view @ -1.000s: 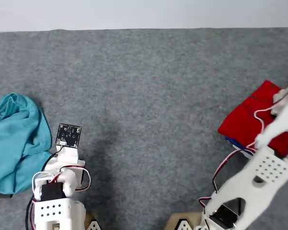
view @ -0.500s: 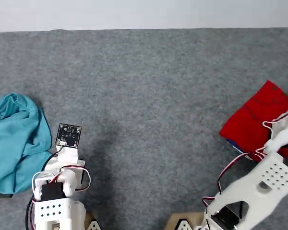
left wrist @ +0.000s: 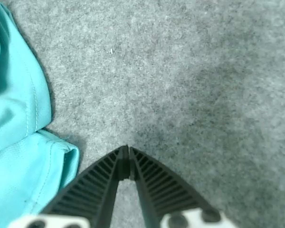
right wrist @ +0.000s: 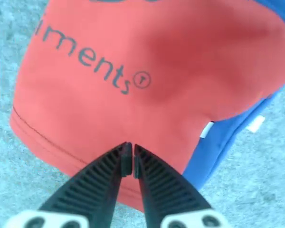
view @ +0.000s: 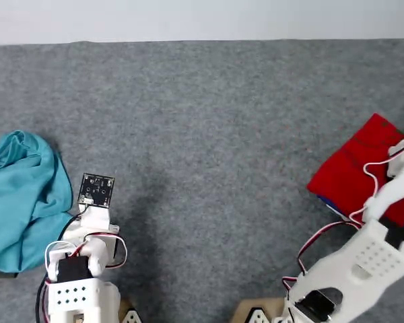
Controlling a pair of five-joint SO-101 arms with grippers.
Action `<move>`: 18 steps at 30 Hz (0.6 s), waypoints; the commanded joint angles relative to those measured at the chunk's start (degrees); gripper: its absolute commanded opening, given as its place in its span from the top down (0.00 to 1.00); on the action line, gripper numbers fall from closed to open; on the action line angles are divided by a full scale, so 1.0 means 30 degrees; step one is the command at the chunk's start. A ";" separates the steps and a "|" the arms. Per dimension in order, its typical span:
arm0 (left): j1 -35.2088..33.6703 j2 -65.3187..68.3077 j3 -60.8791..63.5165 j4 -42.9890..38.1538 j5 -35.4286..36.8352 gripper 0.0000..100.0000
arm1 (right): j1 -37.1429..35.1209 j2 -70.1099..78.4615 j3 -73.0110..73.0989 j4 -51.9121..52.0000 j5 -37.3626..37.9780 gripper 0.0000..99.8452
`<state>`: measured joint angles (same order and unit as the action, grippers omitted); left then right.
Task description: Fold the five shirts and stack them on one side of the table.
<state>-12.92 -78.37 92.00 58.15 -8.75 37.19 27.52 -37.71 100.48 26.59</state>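
The right gripper, closed and empty, is withdrawing from the stacked red shirt; the crumpled teal shirt is awaiting folding.

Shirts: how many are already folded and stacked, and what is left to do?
Done: a folded red shirt lies on a blue shirt at one side. In hand: nothing; the right gripper is shut over the red shirt, the left gripper shut over bare table. Left: the teal shirt lies crumpled, unfolded.
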 commanded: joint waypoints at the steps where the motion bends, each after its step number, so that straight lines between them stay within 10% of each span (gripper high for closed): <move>1: 0.0117 -0.0147 -0.0073 -0.0322 0.0117 0.99 | -0.0190 -0.1392 -0.0908 0.0806 0.0059 0.99; 18: 0.0117 -0.0147 -0.0073 -0.0322 0.0117 0.99 | -0.0337 -0.6256 0.0557 0.0835 0.0059 0.99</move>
<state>-12.92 -78.37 92.00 58.15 -8.75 37.10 15.82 -37.36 100.48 26.59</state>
